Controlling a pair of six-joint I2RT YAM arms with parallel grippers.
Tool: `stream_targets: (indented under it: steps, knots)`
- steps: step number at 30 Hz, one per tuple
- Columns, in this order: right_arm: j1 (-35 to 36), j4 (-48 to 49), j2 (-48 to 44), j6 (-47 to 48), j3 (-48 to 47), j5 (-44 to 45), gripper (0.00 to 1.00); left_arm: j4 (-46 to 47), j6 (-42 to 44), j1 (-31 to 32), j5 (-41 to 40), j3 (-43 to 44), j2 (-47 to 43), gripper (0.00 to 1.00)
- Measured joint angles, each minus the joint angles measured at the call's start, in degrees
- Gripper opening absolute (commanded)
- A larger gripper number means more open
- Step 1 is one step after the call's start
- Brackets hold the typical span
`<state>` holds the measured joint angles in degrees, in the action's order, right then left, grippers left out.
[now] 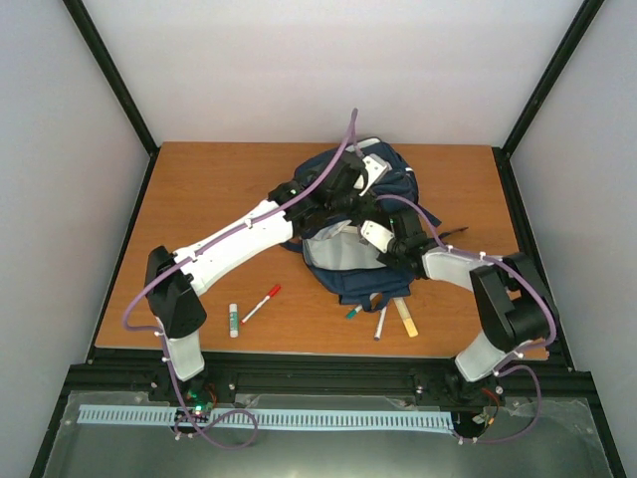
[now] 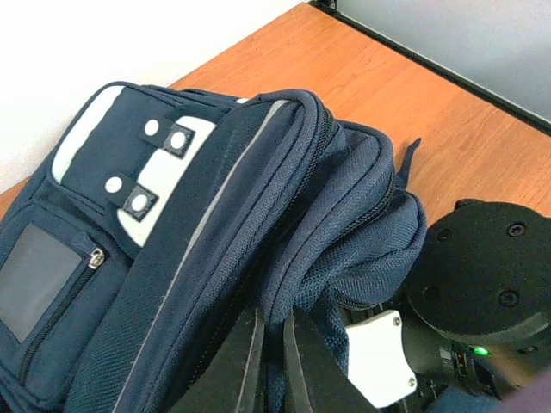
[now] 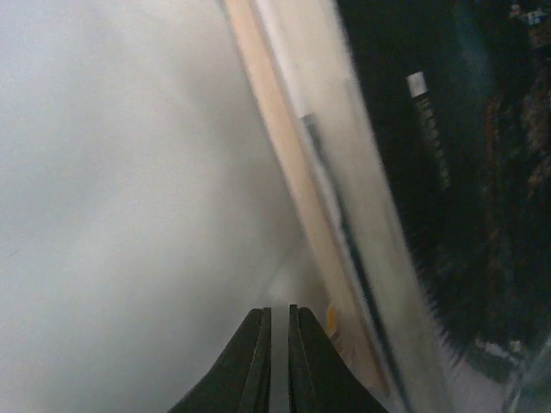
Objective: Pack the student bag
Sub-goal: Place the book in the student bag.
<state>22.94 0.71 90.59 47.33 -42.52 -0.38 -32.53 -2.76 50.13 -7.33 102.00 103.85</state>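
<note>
- Lying mouth-open beneath both sets of jaws, mid-table (image 1: 199,199): bag (image 1: 350,284).
- Left gripper (image 2: 271,361) apparently clamped on bag fabric; right gripper (image 3: 278,344) closed, empty, inside the mouth.
- Left unpacked, near side of right jaws: pens (image 1: 381,323); farther left, red marker (image 1: 261,304), glue (image 1: 234,320).

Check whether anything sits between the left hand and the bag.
Nothing visible does. The left hand looks shut on a fold of the bag itself, by its zipped edge. The right arm sits beside that spot, not between.
</note>
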Motion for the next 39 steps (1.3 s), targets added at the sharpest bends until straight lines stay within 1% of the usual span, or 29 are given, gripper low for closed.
stream_targets:
  steps: [3,7,11,14,16,20,24,25,28,32,35,39]
  knots:
    - [0.0,2.3,3.4,0.0,-2.1,1.8,0.07,0.0,0.0,-0.2,-0.3,0.0,0.0,0.01]
    - [0.0,2.6,6.8,-0.1,-5.9,3.5,0.07,0.2,0.0,-0.7,-1.0,0.0,0.0,0.01]
    - [0.0,3.2,8.3,-0.1,-8.0,4.5,0.08,0.9,0.0,-1.0,-2.1,0.0,0.0,0.01]
    - [0.0,3.0,8.2,-0.2,-7.9,4.5,0.11,0.9,0.0,-1.0,-2.4,0.0,0.0,0.01]
    - [0.2,2.3,6.8,-0.2,-6.8,4.1,0.18,0.9,0.0,-1.1,-2.4,0.0,0.0,0.01]
    - [0.5,-1.5,0.0,-0.4,-3.7,0.0,0.26,0.7,0.0,-1.0,-3.0,0.0,0.0,0.01]
    - [0.9,-7.8,-10.9,-0.1,1.4,-5.9,0.35,-0.8,-0.3,-1.7,-3.3,1.1,0.5,0.01]
    - [0.9,-8.6,-11.8,-0.2,1.7,-6.2,0.37,-1.3,-0.5,-2.1,-3.4,1.9,0.9,0.01]
    - [0.9,-15.6,-19.6,-0.2,4.1,-10.0,0.4,-2.8,-0.4,-2.8,-5.2,3.8,2.0,0.01]
    - [0.9,-23.8,-29.7,-1.7,4.5,-14.1,0.46,-5.4,0.0,-3.4,-9.4,4.7,2.9,0.01]
    - [0.9,-27.3,-36.1,-4.2,4.4,-14.9,0.48,-7.0,0.0,-4.9,-10.9,4.4,3.0,0.01]
    - [0.8,-28.6,-40.3,-8.7,4.3,-13.6,0.49,-7.0,0.0,-7.5,-11.6,2.8,2.7,0.01]
